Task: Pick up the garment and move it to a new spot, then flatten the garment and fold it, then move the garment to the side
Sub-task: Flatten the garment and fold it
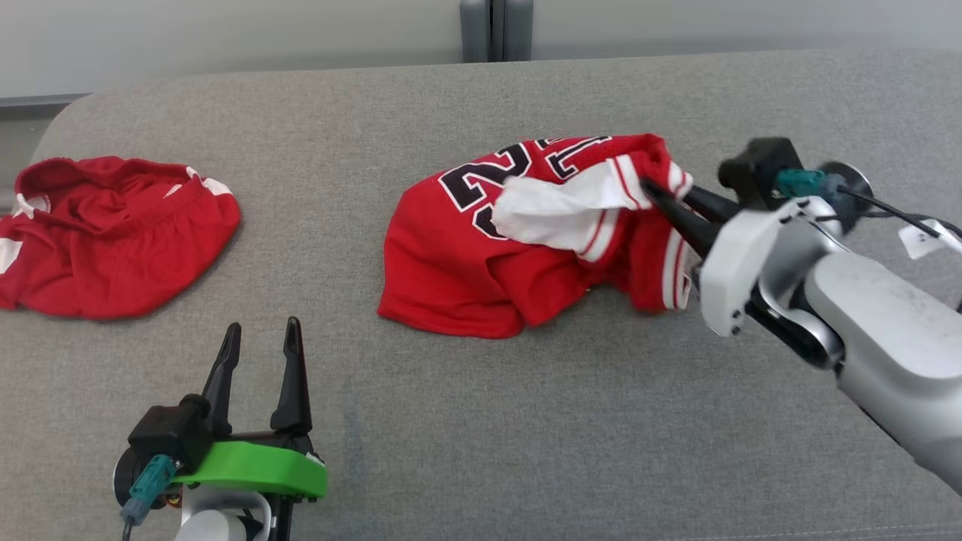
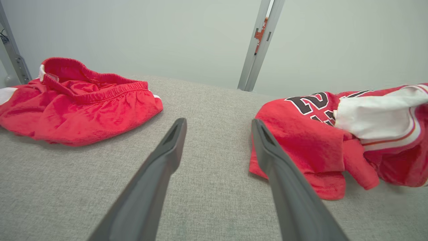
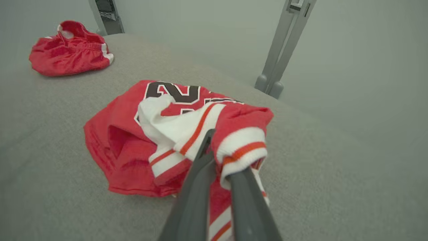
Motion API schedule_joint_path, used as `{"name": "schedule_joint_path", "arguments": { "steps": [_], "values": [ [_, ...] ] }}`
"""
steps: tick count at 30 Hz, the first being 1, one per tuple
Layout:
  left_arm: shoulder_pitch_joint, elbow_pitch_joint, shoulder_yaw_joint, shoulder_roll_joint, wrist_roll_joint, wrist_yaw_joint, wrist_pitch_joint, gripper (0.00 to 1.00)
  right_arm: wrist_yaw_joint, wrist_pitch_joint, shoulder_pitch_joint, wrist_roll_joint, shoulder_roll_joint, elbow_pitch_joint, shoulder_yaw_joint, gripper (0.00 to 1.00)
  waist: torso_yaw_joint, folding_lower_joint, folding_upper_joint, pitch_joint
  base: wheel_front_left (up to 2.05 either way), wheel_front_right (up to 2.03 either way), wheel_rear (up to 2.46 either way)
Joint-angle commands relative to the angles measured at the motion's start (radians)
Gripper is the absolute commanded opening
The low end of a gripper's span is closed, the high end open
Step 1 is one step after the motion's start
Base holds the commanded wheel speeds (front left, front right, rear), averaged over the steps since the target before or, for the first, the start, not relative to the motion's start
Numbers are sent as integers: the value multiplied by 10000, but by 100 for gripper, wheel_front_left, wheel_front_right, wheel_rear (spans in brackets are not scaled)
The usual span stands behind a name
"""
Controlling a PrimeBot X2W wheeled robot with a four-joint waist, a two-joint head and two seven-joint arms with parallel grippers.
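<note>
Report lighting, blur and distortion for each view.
Head view: even soft light, sharp, faint shadow under the jersey. Left wrist view: sharp, wide-angle stretch along the left claw. Right wrist view: hazy, low contrast, the shorts washed out.

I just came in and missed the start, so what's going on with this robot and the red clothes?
The robot's right gripper is shut on the striped trim at the right edge of a crumpled red jersey, which lies bunched on the grey padded surface. It is not yet flattened or folded. The left gripper is open nearer the robot, holding nothing. A pair of red shorts lies in a heap at the far left, apart from both grippers.
</note>
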Motion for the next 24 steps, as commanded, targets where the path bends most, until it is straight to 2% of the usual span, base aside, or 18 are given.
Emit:
{"name": "schedule_joint_path", "arguments": {
  "steps": [1,4,8,12,17,23,24],
  "values": [
    [-122,-24,62,23,-63,51,9,100,-2,264,347,466,-438,-123,145,0,-25,0,0,26,0,0,0],
    [-124,-34,139,23,-68,47,9,100,-1,682,1043,1331,-1316,-285,391,0,-81,0,0,65,0,0,0],
    [-126,-27,211,23,-69,56,9,100,-2,1036,1644,1842,-1993,-187,462,0,-170,0,0,65,0,0,0],
    [-168,-21,159,23,-107,52,9,100,-2,1339,1675,1157,-2427,278,426,0,-247,0,0,35,0,0,0],
    [-176,-15,125,23,-122,62,9,100,-2,988,1378,-246,-2246,1185,-451,0,-336,0,0,24,0,0,0],
    [-165,24,116,25,-107,20,9,100,-4,404,1184,-2021,-1365,2227,-1853,0,-360,0,0,3,0,0,0],
    [-155,32,107,25,-95,8,9,100,-4,358,1191,-2226,-1225,2375,-2028,32,-354,0,0,-10,0,0,0]
  ]
}}
